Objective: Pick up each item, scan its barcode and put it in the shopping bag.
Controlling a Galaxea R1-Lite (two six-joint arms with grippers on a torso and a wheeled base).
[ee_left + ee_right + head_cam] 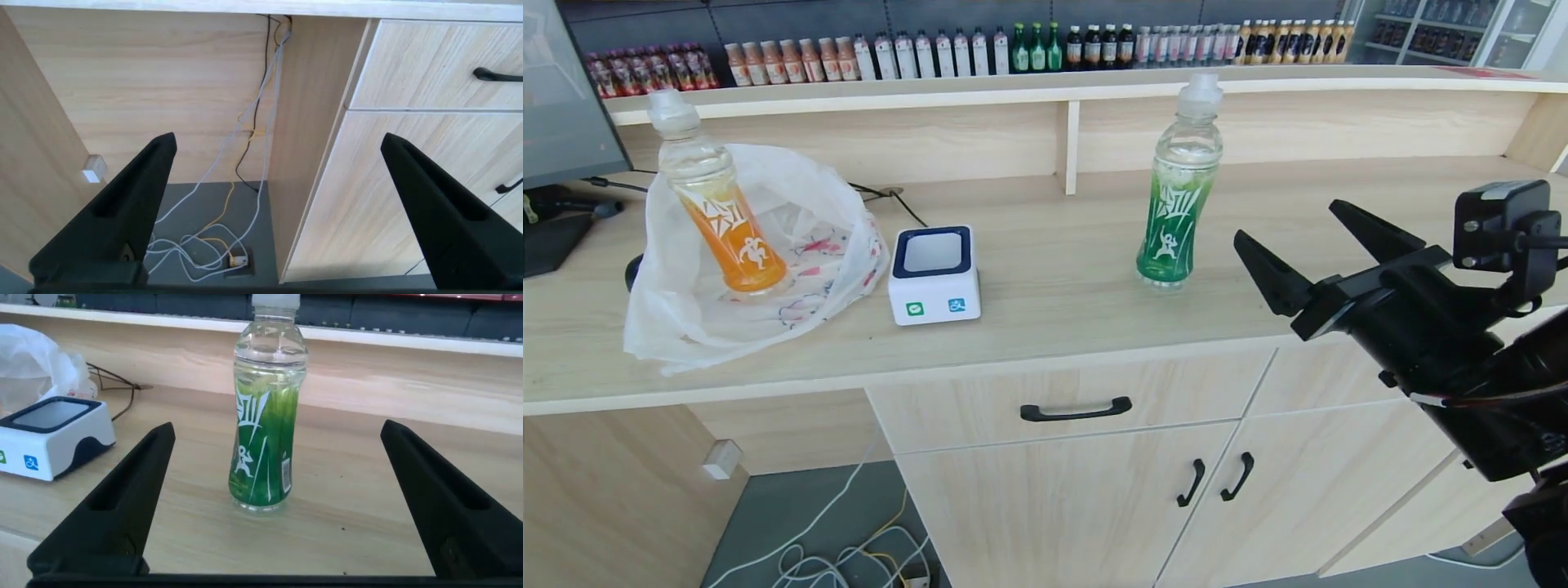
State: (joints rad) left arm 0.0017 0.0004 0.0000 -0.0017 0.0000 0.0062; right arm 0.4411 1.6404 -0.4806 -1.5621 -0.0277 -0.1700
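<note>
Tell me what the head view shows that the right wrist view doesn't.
Head view alone: the orange bottle standing in the shopping bag, and the cabinet drawers below the counter. Right wrist view alone: a pale patch low on the label of the green bottle, possibly its barcode. Both: the green bottle upright on the counter, the scanner, part of the shopping bag, and the open right pincer.

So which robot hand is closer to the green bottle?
Right. The right gripper sits open just beside the green bottle, pointing at it. The left gripper is down below the counter, facing the cupboard.
</note>
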